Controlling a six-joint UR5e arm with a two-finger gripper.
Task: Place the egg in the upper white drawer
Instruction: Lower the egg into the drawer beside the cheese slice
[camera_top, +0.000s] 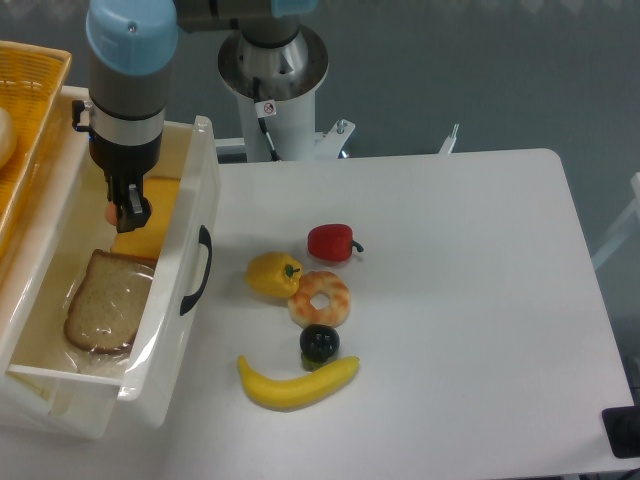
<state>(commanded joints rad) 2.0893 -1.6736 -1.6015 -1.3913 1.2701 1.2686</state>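
The gripper (126, 208) hangs inside the upper white drawer (182, 262), its dark fingers pointing down over the drawer's rear half. Only a small peach sliver of the egg (110, 212) shows at the left edge of the fingers; it sits pinched between them, above the drawer floor rather than resting on it, as far as the view allows. The arm's grey wrist with its blue cap rises straight above the drawer's back wall.

Just below and to the right of the gripper lies a yellow cheese slice (150, 232), flat on the drawer floor. In front of it sits a slice of brown bread (108, 302), partly overlapping the cheese's near edge. The drawer's black curved handle (200, 270) faces the bench (470, 300) on its right side. To the drawer's left, a yellow wicker basket (25, 110) sits higher up, cut off by the frame edge.

On the bench, well apart from the drawer, stands a cluster of toy food: a red pepper (333, 242) farthest back, a yellow pepper (273, 275) to its front left, a glazed donut (320, 298) touching the yellow pepper, a dark round piece (319, 343) just in front of the donut, and a banana (297, 383) curving along the near side, touching the dark piece.
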